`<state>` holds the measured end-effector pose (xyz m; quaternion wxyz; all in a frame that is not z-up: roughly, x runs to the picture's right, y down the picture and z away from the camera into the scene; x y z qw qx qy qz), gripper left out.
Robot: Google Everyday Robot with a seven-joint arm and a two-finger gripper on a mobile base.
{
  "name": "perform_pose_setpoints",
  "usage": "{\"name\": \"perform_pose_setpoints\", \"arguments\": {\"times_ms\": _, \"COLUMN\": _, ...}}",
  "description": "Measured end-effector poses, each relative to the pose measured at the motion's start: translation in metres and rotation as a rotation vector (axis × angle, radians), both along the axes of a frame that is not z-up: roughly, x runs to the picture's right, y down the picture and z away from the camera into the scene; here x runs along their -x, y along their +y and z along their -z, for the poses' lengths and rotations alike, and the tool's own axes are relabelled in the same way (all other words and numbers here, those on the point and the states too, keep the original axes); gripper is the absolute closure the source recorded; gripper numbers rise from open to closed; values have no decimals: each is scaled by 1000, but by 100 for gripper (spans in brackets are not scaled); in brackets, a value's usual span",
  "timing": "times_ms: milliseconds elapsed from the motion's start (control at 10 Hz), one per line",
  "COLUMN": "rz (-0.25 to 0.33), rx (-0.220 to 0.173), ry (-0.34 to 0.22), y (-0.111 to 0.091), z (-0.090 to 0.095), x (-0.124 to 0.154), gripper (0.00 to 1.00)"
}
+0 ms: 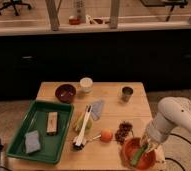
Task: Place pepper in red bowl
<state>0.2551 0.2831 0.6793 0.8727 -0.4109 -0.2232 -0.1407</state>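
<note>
1. At the table's near right corner, a red bowl (129, 159) is sitting close to both edges, and the green pepper (137, 157) is lying inside it, slanting up toward the right.
2. Just above the bowl, the gripper (147, 145) is reaching down to the pepper's upper end. Whether it is gripping the pepper or has let go cannot be told, since its tip is blurring into the bowl's rim.
3. The white arm (176, 117) is bending in from the right and hanging past the table's right edge, and the frame is cutting off its far part.
4. On the near left, a green tray (66, 130) is holding a grey sponge (32, 141) and a tan block (52, 122), which are lying apart.
5. Between tray and bowl, a white brush (82, 127), an orange (106, 135) and a dark bunch of grapes (123, 132) are crowding the table's middle.
6. Farther back, bare wood is showing on the table (109, 95) between a dark bowl (65, 92), a white cup (86, 84) and a small metal cup (127, 93). What these are holding is hard to make out.
7. Beyond the table, a dark counter (104, 50) is running across the whole width.
</note>
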Motion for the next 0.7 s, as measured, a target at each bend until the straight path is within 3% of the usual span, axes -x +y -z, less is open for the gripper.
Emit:
{"name": "perform_pose_setpoints", "arguments": {"times_ms": 100, "rz": 0, "rx": -1, "ry": 4, "y": -1, "z": -1, "x": -2, "gripper": 21}}
{"name": "perform_pose_setpoints", "arguments": {"times_ms": 700, "rz": -3, "rx": -5, "ry": 27, "y": -15, "z": -4, "x": -13, "gripper": 20}}
